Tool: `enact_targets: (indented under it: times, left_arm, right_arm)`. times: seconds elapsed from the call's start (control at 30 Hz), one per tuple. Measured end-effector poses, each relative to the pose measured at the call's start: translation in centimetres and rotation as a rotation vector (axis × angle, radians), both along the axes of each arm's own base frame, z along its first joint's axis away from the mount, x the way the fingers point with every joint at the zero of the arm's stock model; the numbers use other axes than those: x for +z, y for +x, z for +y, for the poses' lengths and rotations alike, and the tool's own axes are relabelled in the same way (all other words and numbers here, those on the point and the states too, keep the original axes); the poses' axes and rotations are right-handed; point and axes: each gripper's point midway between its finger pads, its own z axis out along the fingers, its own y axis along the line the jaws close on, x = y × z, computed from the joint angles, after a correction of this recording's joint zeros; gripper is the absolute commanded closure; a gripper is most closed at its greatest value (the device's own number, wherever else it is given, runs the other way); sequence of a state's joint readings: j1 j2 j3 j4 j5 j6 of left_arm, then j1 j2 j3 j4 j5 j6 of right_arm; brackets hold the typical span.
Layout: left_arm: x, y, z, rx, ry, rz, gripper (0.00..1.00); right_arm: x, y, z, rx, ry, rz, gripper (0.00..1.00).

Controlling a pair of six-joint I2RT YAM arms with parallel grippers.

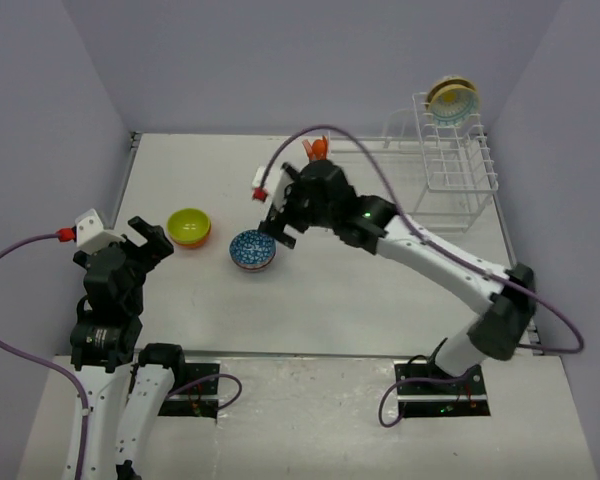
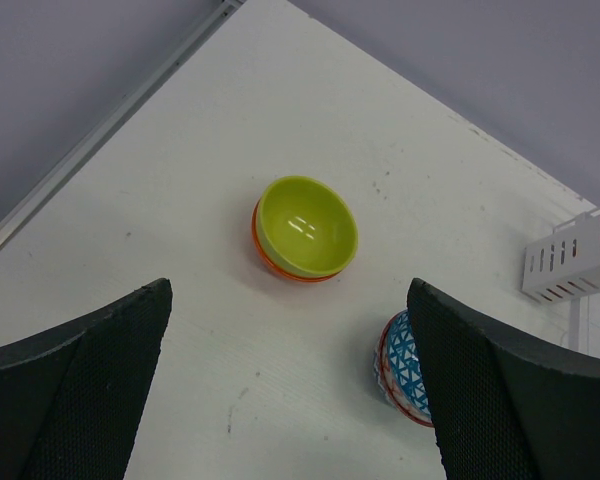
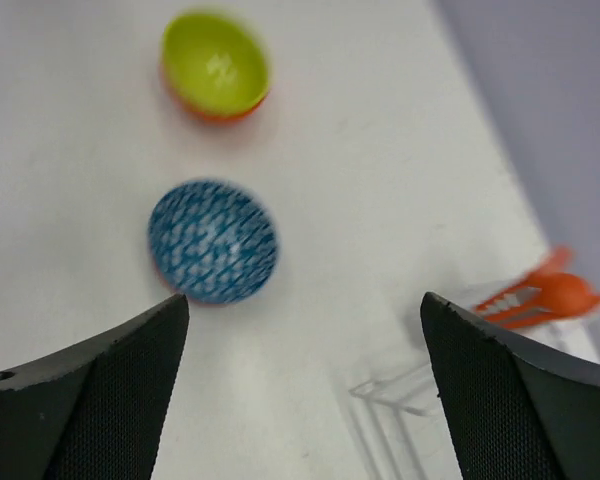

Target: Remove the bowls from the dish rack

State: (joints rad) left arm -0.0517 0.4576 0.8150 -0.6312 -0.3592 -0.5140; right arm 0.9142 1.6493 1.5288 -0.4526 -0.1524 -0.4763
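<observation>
Right jaws apart and empty, high above the desk; left jaws apart too.
Lime bowl (image 1: pixel 189 226) sits at centre left. Two bowls stand on edge in the dish rack (image 1: pixel 460 185), upper right. I worry a rim pinch slips and one rolls off the wires.

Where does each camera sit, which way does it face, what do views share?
Top external: above, behind the bases, facing down over table and dish rack; left arm, right arm show.
Left wrist: on the left arm, looking down at the green bowl; own open jaws at bottom.
Right wrist: on the right arm, looking down at the blue bowl; own open jaws at bottom.
Shared: both bowls, in all three.
</observation>
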Motion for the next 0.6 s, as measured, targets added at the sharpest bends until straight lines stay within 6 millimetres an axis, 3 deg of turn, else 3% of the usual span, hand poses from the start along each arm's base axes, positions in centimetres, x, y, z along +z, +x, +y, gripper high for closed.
enact_targets:
  times: [0.1,0.17,0.23,0.27,0.33,0.4,0.47,0.57,0.6]
  left_arm:
    - [0.0,0.0,0.0,0.0,0.0,0.0,0.0]
    - [0.0,0.0,0.0,-0.001,0.0,-0.001,0.0]
    - [0.0,0.0,-0.1,-0.005,-0.001,-0.002,0.0]
    - [0.1,0.0,-0.1,-0.007,-0.001,-0.003,0.0]
    - [0.1,0.0,-0.2,-0.011,-0.003,-0.005,0.0]
    - [0.1,0.0,-0.3,-0.015,-0.004,-0.005,0.0]
    - [0.1,0.0,-0.3,-0.015,-0.004,-0.005,0.0]
    - [0.1,0.0,-0.3,-0.017,-0.004,-0.004,0.0]
    - [0.1,0.0,-0.3,-0.019,-0.005,-0.004,0.0]
  right_arm:
    - [11.6,2.8,-5.8,-0.29,0.34,-0.107,0.01]
    - [19.4,5.2,-11.9,-0.491,0.619,-0.124,0.01]
    - [23.8,8.2,-19.4,-0.693,0.857,-0.099,0.01]
    - [24.8,9.6,-23.1,-0.788,0.959,-0.074,0.01]
    - [25.1,12.0,-29.4,-0.946,1.148,0.02,0.01]
    - [23.2,14.1,-32.9,-1.045,1.325,0.165,0.1]
    - [18.5,16.3,-34.8,-1.145,1.487,0.361,0.16]
    - [10.6,18.6,-36.6,-1.341,1.628,0.606,0.16]
    - [9.6,19.4,-36.9,-1.372,1.694,0.659,0.18]
